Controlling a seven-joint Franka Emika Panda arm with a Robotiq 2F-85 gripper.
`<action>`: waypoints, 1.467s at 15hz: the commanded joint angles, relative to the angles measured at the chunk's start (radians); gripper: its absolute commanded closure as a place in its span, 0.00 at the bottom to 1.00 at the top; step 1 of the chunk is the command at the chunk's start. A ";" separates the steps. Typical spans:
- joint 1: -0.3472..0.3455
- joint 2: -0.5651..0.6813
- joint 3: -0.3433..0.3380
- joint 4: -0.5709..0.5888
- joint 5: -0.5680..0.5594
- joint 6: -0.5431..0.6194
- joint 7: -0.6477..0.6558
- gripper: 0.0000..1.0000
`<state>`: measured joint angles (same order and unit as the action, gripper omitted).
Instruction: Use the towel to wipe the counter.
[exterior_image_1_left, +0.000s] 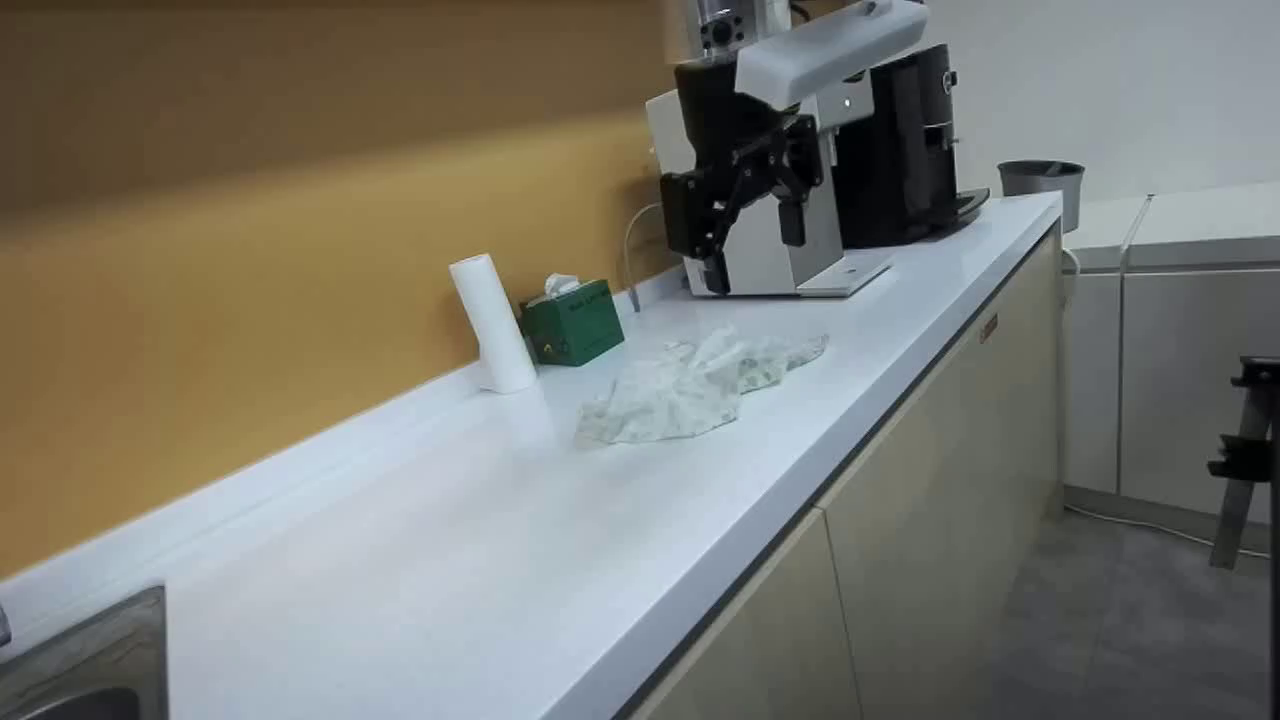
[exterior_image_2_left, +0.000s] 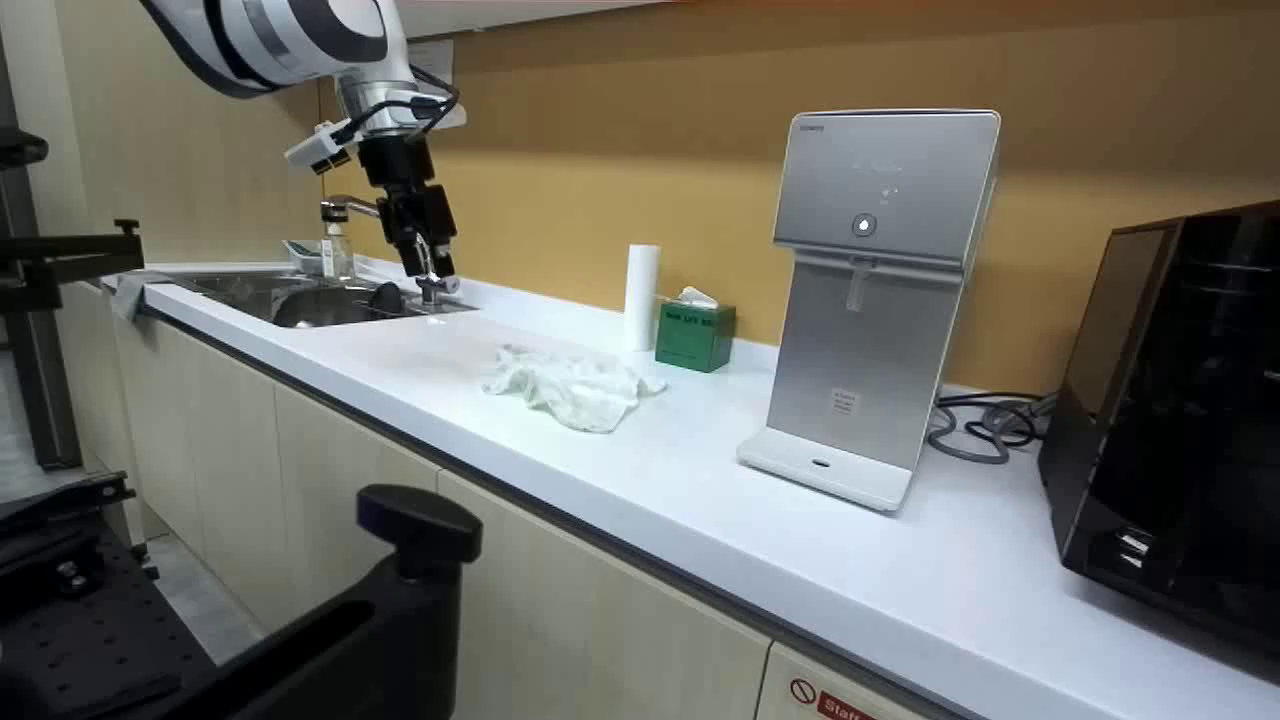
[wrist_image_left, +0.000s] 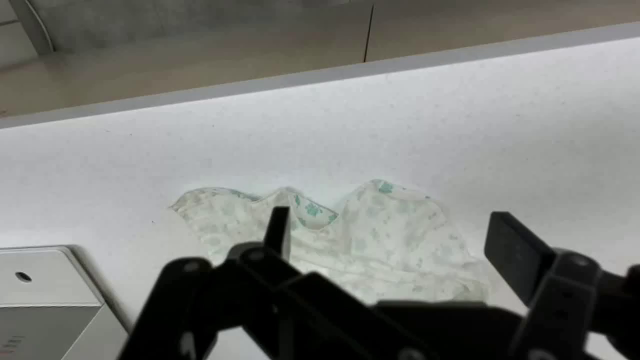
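Spread wide at the black jaws, gripping nothing. Beneath these, without contact, find the crumpled white cloth towel (wrist_image_left: 382, 250) printed with green, lying loose on the smooth white table (wrist_image_left: 340, 135). Farther, wallward of the jaws, see the green cardboard tissue box (exterior_image_2_left: 695, 336). Likely at the start: not wiping yet, with grasping and sweeping apparently both left.

There is one towel (exterior_image_1_left: 680, 395), one pincer (exterior_image_1_left: 755, 250), one roll (exterior_image_1_left: 495, 325), one box (exterior_image_1_left: 575, 327)
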<state>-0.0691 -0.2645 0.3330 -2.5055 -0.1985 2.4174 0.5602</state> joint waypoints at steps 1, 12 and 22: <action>0.036 0.002 -0.037 0.001 -0.013 -0.004 0.008 0.00; 0.036 0.002 -0.037 0.002 -0.013 -0.004 0.008 0.00; 0.051 0.252 -0.167 0.223 0.118 -0.069 -0.123 0.00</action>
<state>-0.0577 -0.1410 0.2188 -2.4206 -0.1775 2.4334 0.5253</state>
